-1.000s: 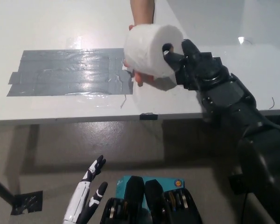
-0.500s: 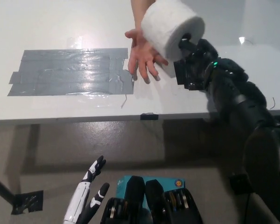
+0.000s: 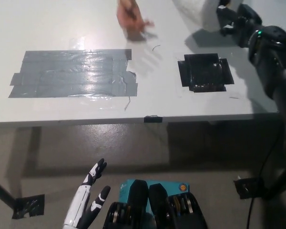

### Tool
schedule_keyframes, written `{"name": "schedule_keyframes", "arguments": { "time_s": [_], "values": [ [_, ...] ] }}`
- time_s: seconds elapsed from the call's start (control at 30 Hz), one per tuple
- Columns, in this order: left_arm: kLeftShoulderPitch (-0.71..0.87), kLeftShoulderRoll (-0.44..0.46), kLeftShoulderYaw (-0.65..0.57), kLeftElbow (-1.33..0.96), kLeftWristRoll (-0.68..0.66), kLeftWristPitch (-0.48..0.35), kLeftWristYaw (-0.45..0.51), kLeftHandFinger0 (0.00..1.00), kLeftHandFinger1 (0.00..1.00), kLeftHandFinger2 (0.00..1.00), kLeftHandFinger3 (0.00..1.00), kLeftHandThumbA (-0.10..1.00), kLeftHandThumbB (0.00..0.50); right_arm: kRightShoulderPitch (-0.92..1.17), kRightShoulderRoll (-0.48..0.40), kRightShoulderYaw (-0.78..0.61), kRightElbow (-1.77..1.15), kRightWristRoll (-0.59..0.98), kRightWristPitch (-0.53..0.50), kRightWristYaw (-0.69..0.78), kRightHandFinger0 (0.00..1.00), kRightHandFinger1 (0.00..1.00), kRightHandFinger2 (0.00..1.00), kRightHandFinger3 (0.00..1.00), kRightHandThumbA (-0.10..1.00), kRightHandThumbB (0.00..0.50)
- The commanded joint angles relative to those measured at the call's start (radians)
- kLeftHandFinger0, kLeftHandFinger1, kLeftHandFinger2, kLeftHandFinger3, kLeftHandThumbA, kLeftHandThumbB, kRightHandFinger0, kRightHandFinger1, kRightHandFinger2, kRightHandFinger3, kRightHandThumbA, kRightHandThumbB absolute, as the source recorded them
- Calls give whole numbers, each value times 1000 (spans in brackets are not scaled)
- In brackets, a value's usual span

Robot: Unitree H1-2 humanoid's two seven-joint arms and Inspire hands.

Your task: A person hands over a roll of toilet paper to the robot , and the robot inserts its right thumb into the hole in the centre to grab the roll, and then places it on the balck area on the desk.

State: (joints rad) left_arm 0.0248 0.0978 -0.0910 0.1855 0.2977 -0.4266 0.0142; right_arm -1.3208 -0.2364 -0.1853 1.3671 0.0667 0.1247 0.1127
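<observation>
Black and raised to the top right of the head view, the right hand point(image 3: 230, 20) is closed on the roll of toilet paper point(image 3: 210, 14), with its thumb apparently in the centre hole, though the frame edge cuts off most of the roll and the exact fit cannot be seen. Only a white curved part of the roll shows, just left of the hand and touching it, held up above the desk point(image 3: 62, 28). Below the hand and a little to its left lies the black area point(image 3: 204, 72), a dark square patch on the desk with nothing on it. Farther left, well apart from the hand, a person's hand point(image 3: 131, 19) hovers over the desk, and below it and to its left spreads a large grey taped patch point(image 3: 71, 74). The roll should be light and soft (it will squash under a hard pinch), so the stiff cardboard core is probably the best hold, with the outer fingers only steadying the paper. Far below, the white left hand point(image 3: 86, 202) rests low with fingers apart, holding nothing.
</observation>
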Motion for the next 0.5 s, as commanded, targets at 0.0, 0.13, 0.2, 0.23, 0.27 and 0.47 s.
{"name": "schedule_keyframes", "arguments": {
  "time_s": [0.0, 0.13, 0.2, 0.23, 0.27, 0.47],
  "values": [
    [-10, 9, 13, -6, -12, -25, 23, 1000, 1000, 1000, 1000, 946, 221, -60, -65, 109, -52, -93, -5, 51, 317, 562, 960, 613, -100, 133],
    [-12, 9, 13, -1, -11, -29, 24, 1000, 1000, 1000, 1000, 941, 212, -42, -108, 195, -79, -111, 9, 155, 72, 690, 1000, 786, -100, 120],
    [-13, 9, 13, -2, -11, -27, 24, 1000, 1000, 1000, 1000, 941, 205, -30, -125, 257, -83, -153, -18, 183, 97, 705, 1000, 1000, -100, 135],
    [-14, 10, 13, 0, -10, -26, 23, 1000, 1000, 1000, 1000, 948, 210, -26, -132, 293, -88, -176, -14, 195, 103, 697, 1000, 1000, -100, 144],
    [-12, 10, 13, -1, -10, -24, 22, 1000, 1000, 1000, 1000, 949, 210, -21, -138, 318, -92, -186, -6, 204, 141, 730, 1000, 1000, -100, 156],
    [-18, 9, 14, 0, -11, -20, 21, 1000, 1000, 1000, 1000, 949, 216, -17, -161, 436, -90, -245, -10, 272, 156, 696, 1000, 1000, -100, 156]
  ]
}}
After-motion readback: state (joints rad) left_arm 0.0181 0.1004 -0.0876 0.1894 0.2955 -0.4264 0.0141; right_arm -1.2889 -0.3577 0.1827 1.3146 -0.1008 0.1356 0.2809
